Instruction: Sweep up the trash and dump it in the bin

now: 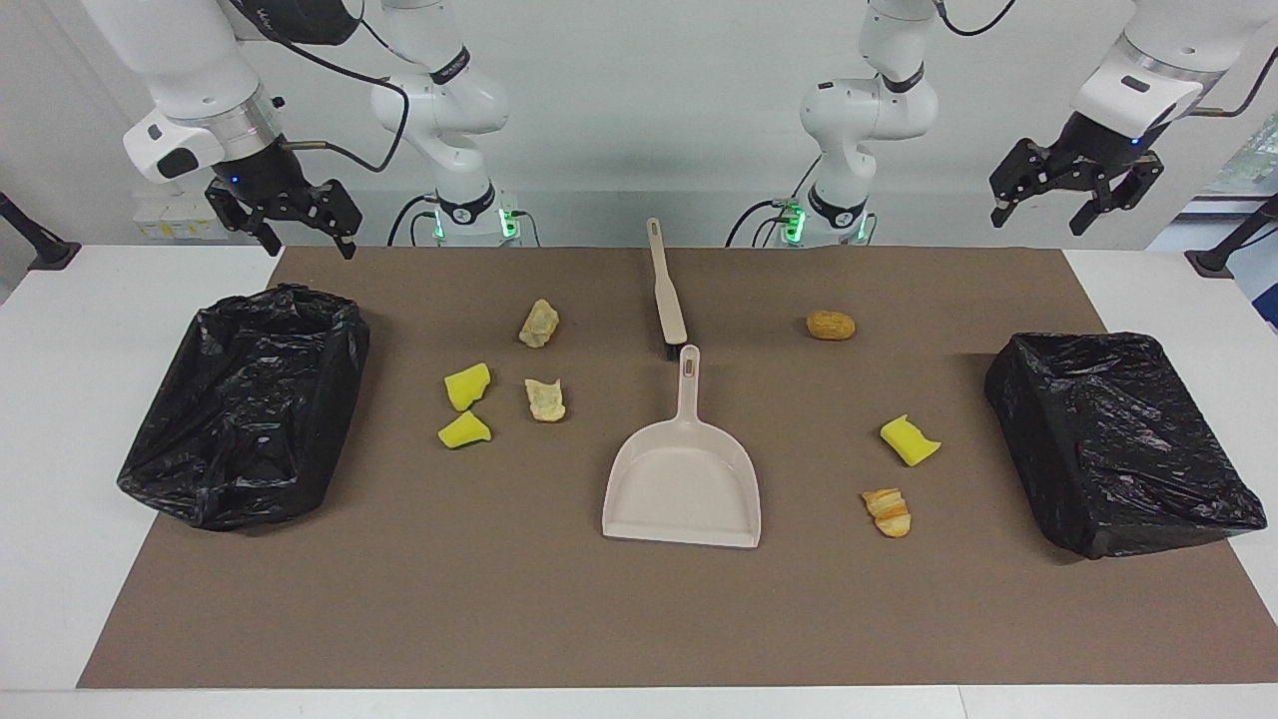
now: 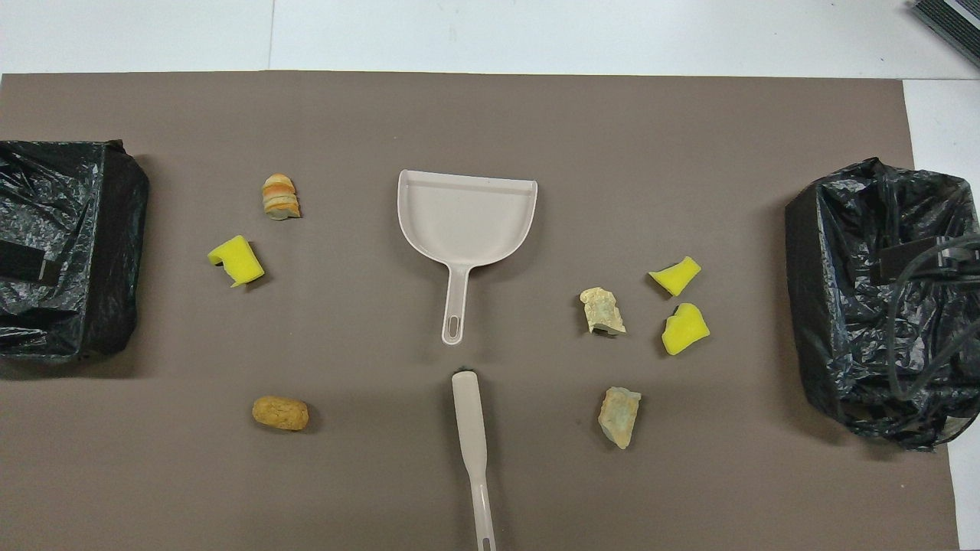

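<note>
Two black-lined bins sat on the desk, one bin at the right arm's end and the other bin at the left arm's end, each holding no trash that could be seen. Between them lay the dustpan, mouth pointing away from the robots, and nearer to the robots, just off its handle tip, the brush. Neither tool was held.

All seven bits of trash were loose on the brown mat, so by my judgement nothing was swept yet and the whole job remained. Toward the right arm's end lay two yellow wedges and two pale lumps. Toward the left arm's end lay a third yellow wedge, a striped bread piece and a brown roll.

Above the desk's robot edge, the right gripper hung with fingers spread and nothing in them, near its bin. Likewise the left gripper hung spread and unladen, up by the other bin. Both arms waited.
</note>
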You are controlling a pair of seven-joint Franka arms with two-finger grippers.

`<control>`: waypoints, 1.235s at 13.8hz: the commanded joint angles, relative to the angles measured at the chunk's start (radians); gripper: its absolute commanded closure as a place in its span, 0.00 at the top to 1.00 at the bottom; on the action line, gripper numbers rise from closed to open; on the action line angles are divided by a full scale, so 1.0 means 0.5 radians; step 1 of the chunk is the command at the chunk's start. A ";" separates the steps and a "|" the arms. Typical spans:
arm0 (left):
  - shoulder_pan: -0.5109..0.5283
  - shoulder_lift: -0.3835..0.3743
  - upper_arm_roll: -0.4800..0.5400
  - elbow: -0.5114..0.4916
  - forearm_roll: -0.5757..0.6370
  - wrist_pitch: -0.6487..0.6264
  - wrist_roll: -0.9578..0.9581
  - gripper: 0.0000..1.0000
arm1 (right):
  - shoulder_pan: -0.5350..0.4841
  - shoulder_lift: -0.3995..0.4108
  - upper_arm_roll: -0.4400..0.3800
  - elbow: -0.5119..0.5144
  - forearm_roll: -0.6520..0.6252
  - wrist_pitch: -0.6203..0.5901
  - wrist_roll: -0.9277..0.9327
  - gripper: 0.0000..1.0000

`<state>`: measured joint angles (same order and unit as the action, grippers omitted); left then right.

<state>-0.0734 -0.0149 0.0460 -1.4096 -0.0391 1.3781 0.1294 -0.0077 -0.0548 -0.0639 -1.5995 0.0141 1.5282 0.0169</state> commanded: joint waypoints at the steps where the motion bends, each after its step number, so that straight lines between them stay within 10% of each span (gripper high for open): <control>1: -0.028 -0.053 0.009 -0.059 -0.002 -0.017 -0.023 1.00 | 0.000 0.017 -0.001 0.054 0.002 0.005 0.006 1.00; 11: -0.031 -0.093 -0.061 -0.095 -0.014 -0.007 -0.412 1.00 | 0.000 -0.007 0.002 0.012 0.024 0.012 0.009 1.00; 17: -0.450 -0.418 -0.141 -0.760 -0.029 0.382 -0.739 1.00 | 0.015 -0.013 0.030 -0.004 0.024 0.021 0.015 1.00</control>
<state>-0.2107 -0.1248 -0.0335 -1.6163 -0.0504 1.4784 -0.1439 0.0015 -0.0545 -0.0523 -1.5900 0.0159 1.5285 0.0170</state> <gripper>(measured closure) 0.000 0.000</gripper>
